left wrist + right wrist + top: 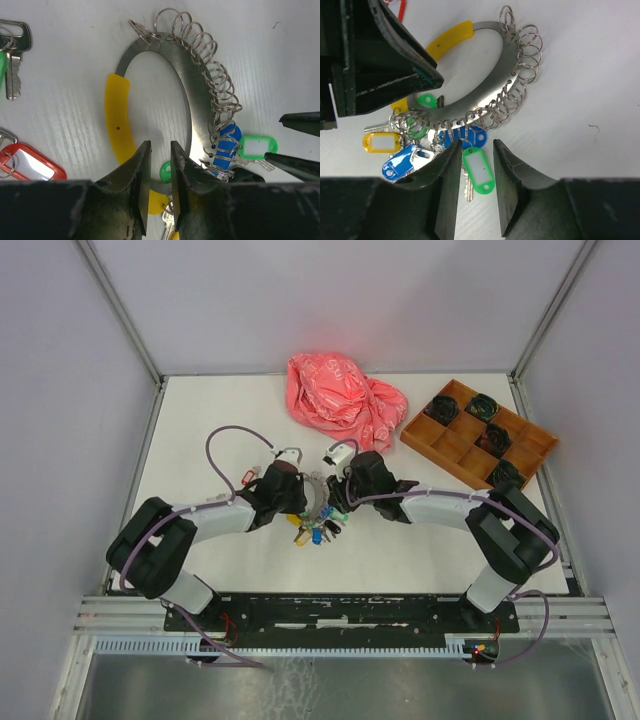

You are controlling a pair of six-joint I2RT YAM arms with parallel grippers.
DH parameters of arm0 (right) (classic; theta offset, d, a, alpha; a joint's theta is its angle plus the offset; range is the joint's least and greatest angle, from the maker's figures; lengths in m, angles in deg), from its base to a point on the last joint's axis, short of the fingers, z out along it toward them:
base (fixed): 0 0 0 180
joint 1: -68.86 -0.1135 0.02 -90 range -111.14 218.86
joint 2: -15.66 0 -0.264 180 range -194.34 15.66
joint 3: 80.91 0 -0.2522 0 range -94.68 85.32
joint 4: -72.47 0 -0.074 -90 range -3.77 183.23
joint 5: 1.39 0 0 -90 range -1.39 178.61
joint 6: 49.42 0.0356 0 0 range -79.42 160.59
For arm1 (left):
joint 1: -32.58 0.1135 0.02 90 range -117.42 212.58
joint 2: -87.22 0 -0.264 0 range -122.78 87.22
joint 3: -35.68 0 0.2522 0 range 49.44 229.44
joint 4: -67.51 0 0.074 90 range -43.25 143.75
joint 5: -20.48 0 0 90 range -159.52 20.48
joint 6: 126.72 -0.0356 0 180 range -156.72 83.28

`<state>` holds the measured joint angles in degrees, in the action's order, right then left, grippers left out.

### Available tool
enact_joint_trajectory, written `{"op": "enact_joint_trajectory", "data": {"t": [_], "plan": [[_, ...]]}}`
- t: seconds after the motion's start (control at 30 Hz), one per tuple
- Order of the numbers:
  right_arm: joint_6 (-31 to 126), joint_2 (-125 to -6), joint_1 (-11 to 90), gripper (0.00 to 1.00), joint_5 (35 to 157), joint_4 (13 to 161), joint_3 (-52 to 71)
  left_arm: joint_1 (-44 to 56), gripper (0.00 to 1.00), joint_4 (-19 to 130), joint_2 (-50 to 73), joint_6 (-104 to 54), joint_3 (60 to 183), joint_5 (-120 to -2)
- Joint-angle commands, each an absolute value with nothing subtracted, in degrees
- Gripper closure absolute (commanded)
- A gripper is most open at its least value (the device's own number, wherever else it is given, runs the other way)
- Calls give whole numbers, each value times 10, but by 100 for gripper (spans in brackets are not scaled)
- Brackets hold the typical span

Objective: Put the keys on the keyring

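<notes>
While left hand straddles keyring | right hand flanks green-tagged key, grip unclear

A robotics lab cell: plain grey panels on aluminium posts (bracketing twelve o'clock) enclose a white table.

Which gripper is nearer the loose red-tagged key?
Left. The left gripper is at the yellow part of the keyring, with the red-tagged key lying just beside it. The right gripper is across the ring, flanking a green-tagged key.
</notes>
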<state>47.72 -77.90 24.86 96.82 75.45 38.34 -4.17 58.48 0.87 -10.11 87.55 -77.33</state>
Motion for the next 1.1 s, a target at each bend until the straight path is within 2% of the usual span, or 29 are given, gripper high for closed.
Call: {"op": "enact_joint_trajectory", "data": {"t": [0.0,0.07,0.23,0.67,1.0,1.07], "plan": [[490,-813,259,63,1001,785,331,-35,72,596,-7,-92,894,-728],[491,-829,261,68,1007,785,323,-35,73,596,-14,-93,891,-724],[493,-859,263,73,1018,785,301,-35,73,592,-23,-99,888,-717],[493,-905,264,70,1040,766,281,-35,75,608,-51,-102,888,-689],[469,-863,264,97,1064,756,301,-35,75,637,-32,-92,864,-661],[463,-851,264,99,1063,756,306,-35,75,653,-20,-83,850,-650]]}}
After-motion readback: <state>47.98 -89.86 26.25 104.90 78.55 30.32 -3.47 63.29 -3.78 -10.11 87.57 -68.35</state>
